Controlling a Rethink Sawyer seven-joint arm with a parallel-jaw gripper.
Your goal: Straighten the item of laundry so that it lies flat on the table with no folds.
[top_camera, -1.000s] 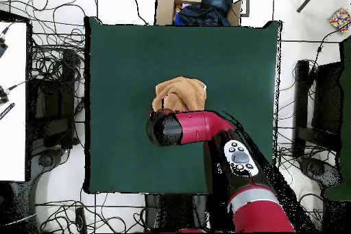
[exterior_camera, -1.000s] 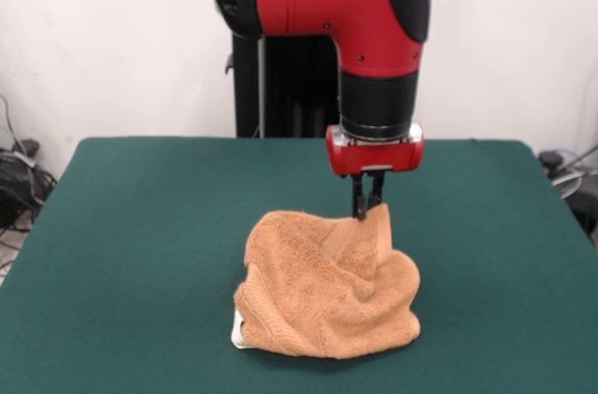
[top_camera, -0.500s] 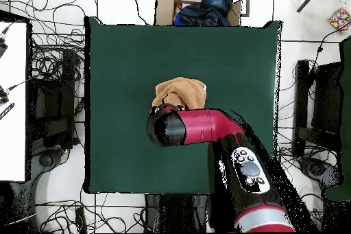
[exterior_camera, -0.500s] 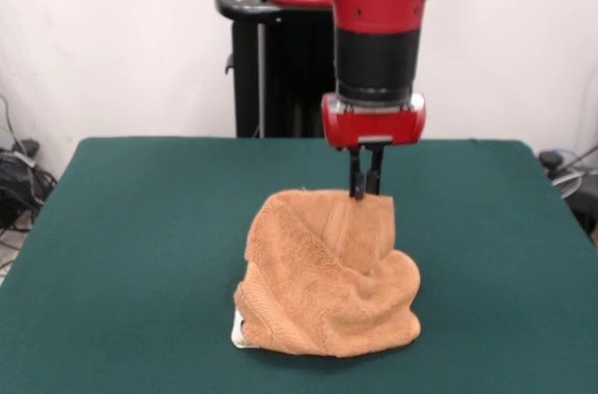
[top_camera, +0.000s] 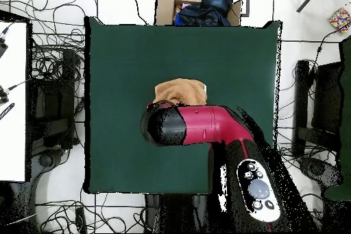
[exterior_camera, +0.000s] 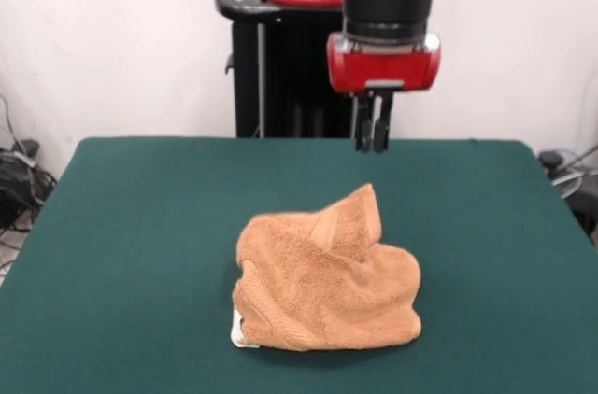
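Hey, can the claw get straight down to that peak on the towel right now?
Probably yes. The claw hangs above the towel, a little behind its raised peak, with only air between them. Its fingers look nearly shut, so it would likely need to open first.

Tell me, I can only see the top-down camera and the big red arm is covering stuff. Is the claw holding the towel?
Observer: No. In the front view the gripper hangs in the air above the towel, not touching it.
Operator: Is the towel flat?
Observer: Not at all. It sits in a crumpled heap on the table, with one corner poking up like a little peak.
Operator: Anything sticking out from under it?
Observer: Yes, a small white tag peeks out at the heap's bottom edge, on the picture's left side in the front view.
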